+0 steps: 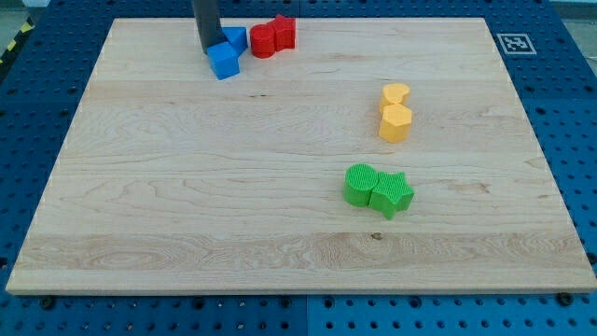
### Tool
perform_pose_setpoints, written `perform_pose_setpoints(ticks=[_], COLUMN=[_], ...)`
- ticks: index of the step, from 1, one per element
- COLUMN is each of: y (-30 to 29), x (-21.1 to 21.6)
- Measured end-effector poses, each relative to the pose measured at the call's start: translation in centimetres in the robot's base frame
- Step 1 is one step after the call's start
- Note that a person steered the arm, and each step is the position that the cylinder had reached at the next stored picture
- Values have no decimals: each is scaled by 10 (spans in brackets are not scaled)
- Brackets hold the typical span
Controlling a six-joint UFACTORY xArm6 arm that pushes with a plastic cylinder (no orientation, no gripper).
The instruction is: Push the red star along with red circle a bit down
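1. My tip (204,49) is sitting near the view's top left of the tabletop (187,187), at the lower end of the dark rod (204,19) that is coming down from the view's top edge.
2. The tip is standing just left of two blue blocks: a blue cube (224,61) below and a second blue block (236,38) partly behind it, whose shape I cannot make out. The tip seems to be touching the cube's upper left.
3. There are no fingers on this arm, so nothing is being gripped.
4. The red circle (263,40) is lying just right of the blue blocks, and the red star (284,31) is touching it on its right, both close to the tabletop's top edge.
5. The tip is staying apart from both red blocks, with the blue blocks between.
6. A yellow heart (395,93) and a yellow hexagon (395,122) are sitting together at the view's right.
7. A green circle-like block (359,184) and a green star (393,194) are touching lower down.
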State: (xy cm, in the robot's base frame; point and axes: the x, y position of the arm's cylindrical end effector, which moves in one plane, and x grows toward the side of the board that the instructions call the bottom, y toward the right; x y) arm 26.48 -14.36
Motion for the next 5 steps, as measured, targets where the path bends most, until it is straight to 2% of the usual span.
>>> perform_pose_setpoints(ticks=[1,2,3,5], y=[-52,-57,-39,75], x=[-33,-74,-73,-72])
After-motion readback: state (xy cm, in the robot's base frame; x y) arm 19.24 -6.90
